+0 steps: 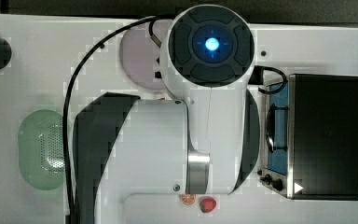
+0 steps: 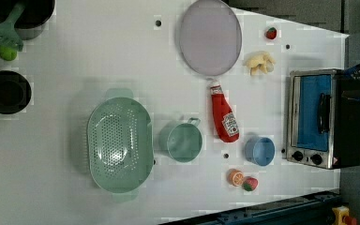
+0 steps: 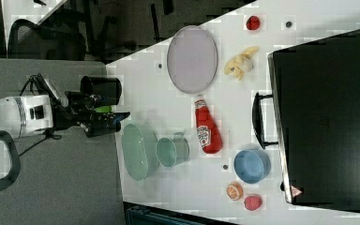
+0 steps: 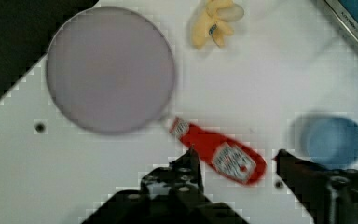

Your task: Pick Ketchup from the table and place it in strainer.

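One Ketchup (image 2: 223, 117) bottle lies flat mid-table, cap touching the lilac plate (image 2: 210, 37), well inside every table edge. It looks light, smooth, slightly squashy; grip across its labelled belly. The hand (image 4: 235, 161) hovers above, fingers apart, empty.

The Ketchup (image 2: 223, 117) label's print is too small to read

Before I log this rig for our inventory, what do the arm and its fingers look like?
The arm has glossy white shells with black sections, a silver metal ring at one joint and a round dark cap with a glowing blue light. A black cable runs along it. The gripper is black, with two dark fingers.
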